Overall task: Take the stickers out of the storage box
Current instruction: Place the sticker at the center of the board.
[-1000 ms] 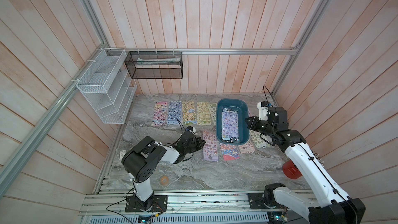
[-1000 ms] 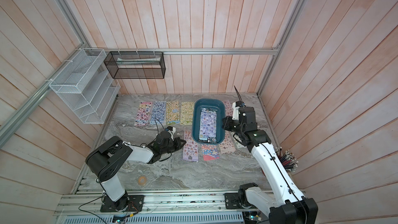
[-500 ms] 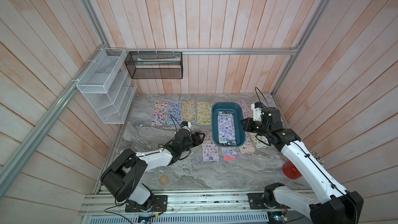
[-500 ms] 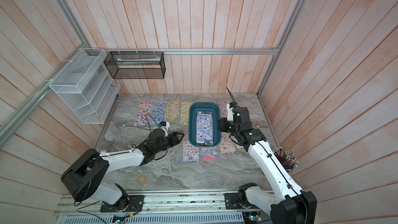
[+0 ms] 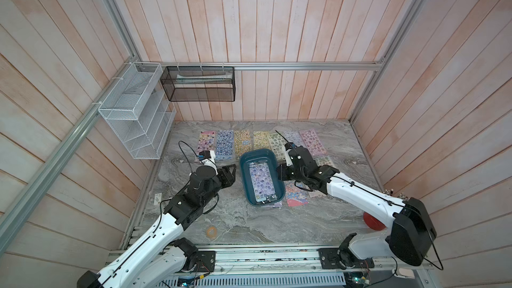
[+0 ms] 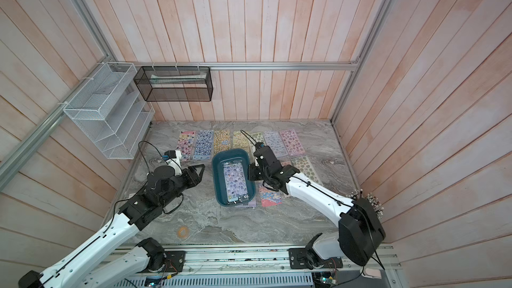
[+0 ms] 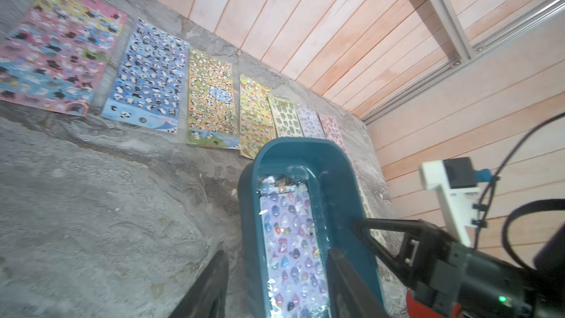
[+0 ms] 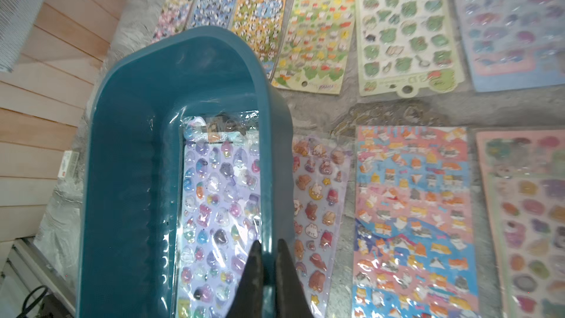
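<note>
On the desk (image 5: 249, 225), stickers (image 5: 242, 144) lie in rows by the box (image 5: 245, 181), where one lilac sheet (image 5: 261, 181) is left. The right pincer (image 8: 269, 258) clamps the box's wall, moving it left; the left pincer (image 5: 232, 175), half open and empty, hovers beside.

Glossy film-wrapped stickers (image 8: 220, 209) lie inside the smooth teal plastic storage box (image 8: 128, 148). Beside the box is the matt grey stone-look tabletop (image 5: 249, 223); behind it stand wooden plank walls (image 5: 277, 23).
</note>
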